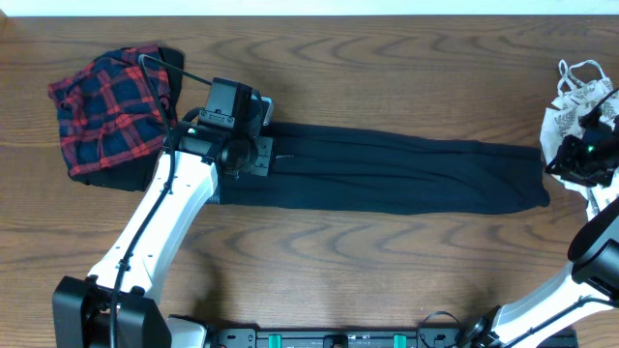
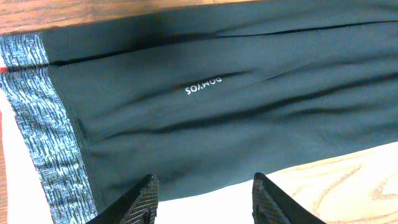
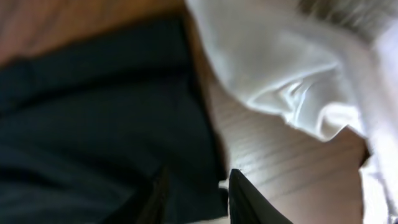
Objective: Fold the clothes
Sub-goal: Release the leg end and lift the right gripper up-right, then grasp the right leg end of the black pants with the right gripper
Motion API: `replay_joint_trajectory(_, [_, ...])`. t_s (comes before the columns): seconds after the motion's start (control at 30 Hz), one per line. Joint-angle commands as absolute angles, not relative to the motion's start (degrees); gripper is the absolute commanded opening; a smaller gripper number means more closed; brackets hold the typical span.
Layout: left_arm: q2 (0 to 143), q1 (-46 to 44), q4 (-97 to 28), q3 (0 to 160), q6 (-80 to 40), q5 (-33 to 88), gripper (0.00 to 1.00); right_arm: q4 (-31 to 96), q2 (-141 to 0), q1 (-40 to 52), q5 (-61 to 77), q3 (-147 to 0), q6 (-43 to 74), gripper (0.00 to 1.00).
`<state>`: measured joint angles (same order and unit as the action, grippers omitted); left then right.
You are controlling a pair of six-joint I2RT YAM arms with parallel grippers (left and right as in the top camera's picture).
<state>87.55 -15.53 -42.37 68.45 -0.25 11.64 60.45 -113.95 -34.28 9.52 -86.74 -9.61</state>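
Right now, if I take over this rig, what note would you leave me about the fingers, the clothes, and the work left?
Left gripper: fingers open above the waistband end of the leggings, holding nothing.
Right gripper: fingers apart at the ankle end, no clear grip.
The leggings lie flat, full length. The plaid piece is bunched at far left, the white top at the right edge.
Done: leggings spread out. Left: every crosswise fold.

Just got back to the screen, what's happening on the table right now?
Black leggings lie stretched flat along the table. The left tool is open above the waistband end. The right tool, jaws apart, is at the ankle end beside a white top. A plaid piece lies bunched at the far left. No crosswise fold yet.
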Motion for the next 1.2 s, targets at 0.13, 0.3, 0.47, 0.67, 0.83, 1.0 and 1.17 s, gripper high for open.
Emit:
replay_joint_trajectory(0.13, [87.2, -15.6, -43.0, 68.9, -1.1, 11.4, 0.49, 59.9, -113.8, -34.9, 6.7, -85.9, -13.0, 0.30])
replay_joint_trajectory(0.3, [87.2, -15.6, -43.1, 68.9, -1.1, 11.4, 0.49, 55.0, -113.8, -35.1, 5.8, -82.8, -13.7, 0.25])
replay_joint_trajectory(0.47, [87.2, -15.6, -43.1, 68.9, -1.1, 11.4, 0.49, 51.0, -114.3, -35.4, 6.3, -78.6, -14.4, 0.21])
replay_joint_trajectory(0.67, [87.2, -15.6, -43.1, 68.9, -1.1, 11.4, 0.49, 49.2, -115.5, -35.4, 8.0, -76.3, -14.3, 0.25])
replay_joint_trajectory(0.83, [87.2, -15.6, -43.1, 68.9, -1.1, 11.4, 0.49, 48.9, -117.0, -35.4, 8.0, -76.3, -13.8, 0.57])
replay_joint_trajectory(1.0, [87.2, -15.6, -43.1, 68.9, -1.1, 11.4, 0.49, 48.6, -119.3, -35.7, 9.6, -76.3, -13.8, 0.58])
replay_joint_trajectory(1.17, [87.2, -15.6, -43.1, 68.9, -1.1, 11.4, 0.49, 49.1, -122.9, -36.0, 13.8, -76.3, -13.8, 0.58])
